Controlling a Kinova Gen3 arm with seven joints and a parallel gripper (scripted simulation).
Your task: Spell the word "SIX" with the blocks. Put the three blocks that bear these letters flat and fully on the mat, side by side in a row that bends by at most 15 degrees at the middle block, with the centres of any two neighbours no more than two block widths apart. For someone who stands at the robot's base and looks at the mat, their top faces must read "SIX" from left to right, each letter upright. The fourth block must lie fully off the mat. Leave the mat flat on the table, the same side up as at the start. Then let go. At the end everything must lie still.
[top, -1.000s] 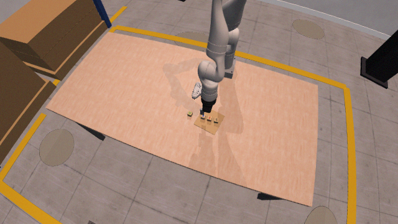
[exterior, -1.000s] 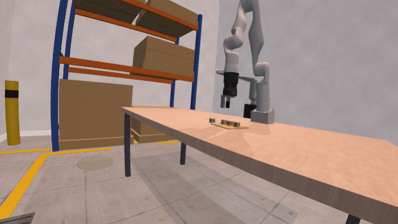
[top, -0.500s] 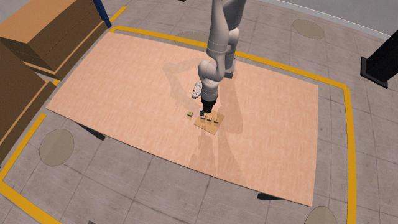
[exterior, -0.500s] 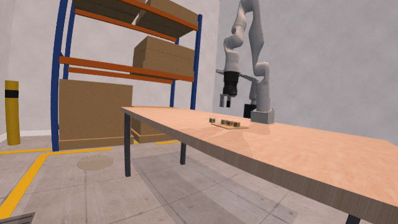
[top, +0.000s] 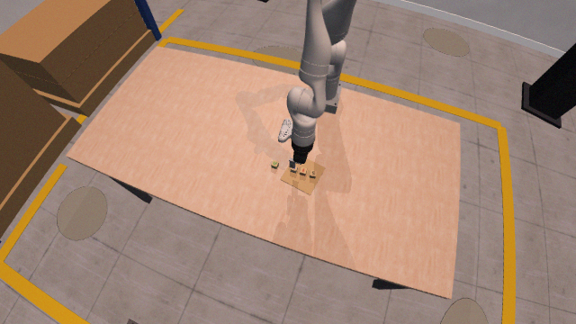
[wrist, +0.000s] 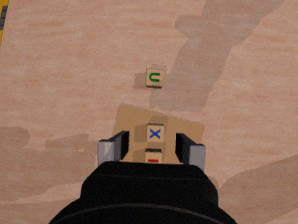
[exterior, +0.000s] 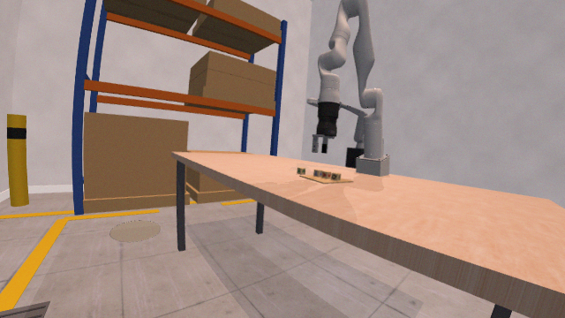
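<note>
The table [top: 202,135] [exterior: 419,199] [wrist: 75,50] has a broad, pinkish, wood-grained top with a thick edge and dark legs, and soft shadows fall across its surface. Seen from above, a thin tan mat [top: 308,188] [exterior: 346,180] [wrist: 122,117] lies flat around the middle of the top, turned at an angle to the table's edges, while the block with a green U [top: 274,165] [exterior: 301,170] [wrist: 154,77] rests directly on the wood to its left, wholly off the mat. On the far part stands the arm's grey base [top: 332,109] [exterior: 384,167], beyond the mat and slightly to its right.
</note>
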